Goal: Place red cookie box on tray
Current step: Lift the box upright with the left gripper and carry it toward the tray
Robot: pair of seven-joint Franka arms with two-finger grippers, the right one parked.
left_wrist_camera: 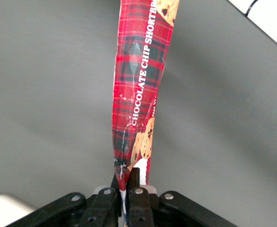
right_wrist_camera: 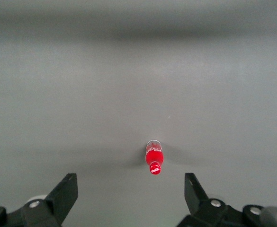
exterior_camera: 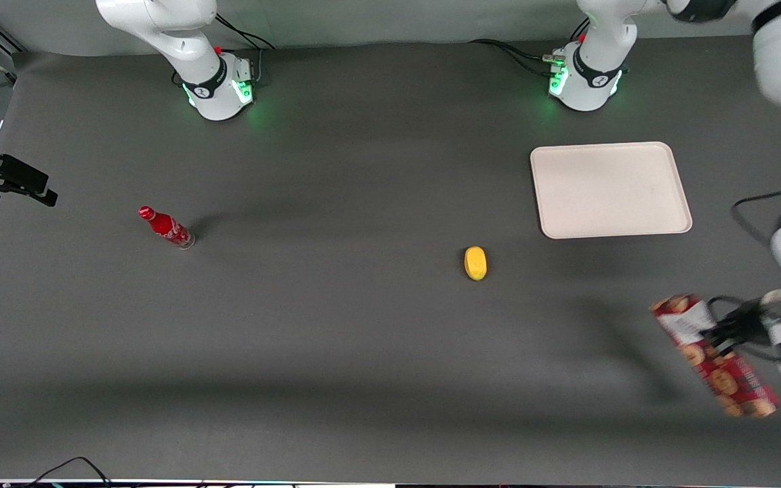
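The red cookie box (exterior_camera: 716, 356), a long narrow dark-red tartan carton printed with cookies, hangs in the air above the table at the working arm's end, nearer the front camera than the tray. My left gripper (exterior_camera: 721, 333) is shut on it near its white-label end. In the left wrist view the red cookie box (left_wrist_camera: 137, 94) stretches away from the gripper (left_wrist_camera: 127, 182), its edge pinched between the two black fingers (left_wrist_camera: 135, 178). The beige tray (exterior_camera: 681, 203) lies flat on the table with nothing on it, close to the working arm's base.
A yellow lemon-like object (exterior_camera: 475, 263) lies on the dark table mat, nearer the camera than the tray's corner. A small red bottle (exterior_camera: 166, 228) stands toward the parked arm's end, and the bottle (right_wrist_camera: 154, 158) also shows in the right wrist view.
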